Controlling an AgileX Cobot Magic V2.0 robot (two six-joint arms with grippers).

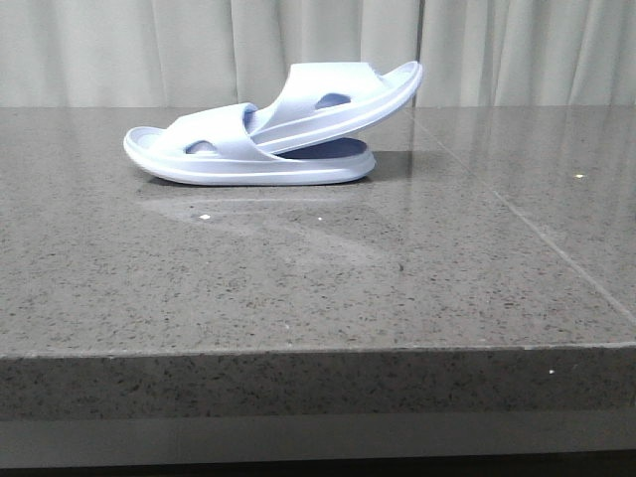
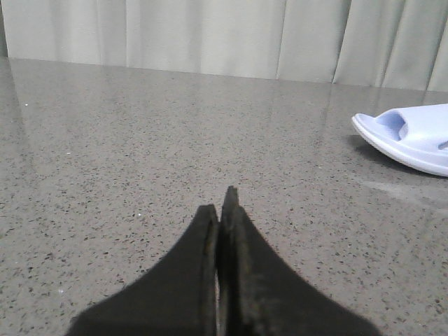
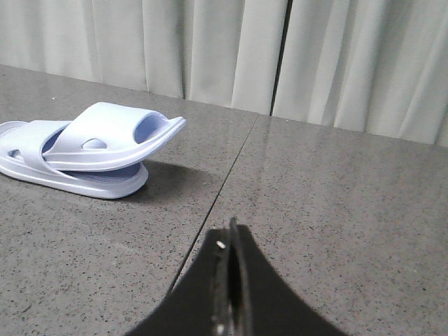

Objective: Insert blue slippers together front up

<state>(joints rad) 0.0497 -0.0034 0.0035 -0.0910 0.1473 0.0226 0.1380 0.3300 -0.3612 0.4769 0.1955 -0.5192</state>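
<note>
1. Front view: the lower slipper lies flat on the table, far from the near edge and a little left of centre, its long axis running left to right.
2. Its rounded end points left; its right end sits under the other slipper.
3. The upper slipper is pushed through the lower one's strap and tilts up to the right, its free end raised off the table and pointing right.
4. Each strap shows an oval side hole; the part of the upper slipper inside the strap is hidden.
5. A curtain hangs behind the table. No arm or gripper shows in this view.
6. Left wrist view: the left gripper has its dark fingers pressed together, holding nothing, above bare table.
7. Only the left end of the lower slipper shows, cut off by the picture's edge, well apart from the gripper.
8. Right wrist view: the right gripper has its fingers pressed together too, with nothing between them.
9. Both slippers show here: the lower one flat, the upper one resting in it with its free end lifted toward the gripper's side, well apart from it.
10. A seam in the table runs from the curtain toward the gripper.
</note>
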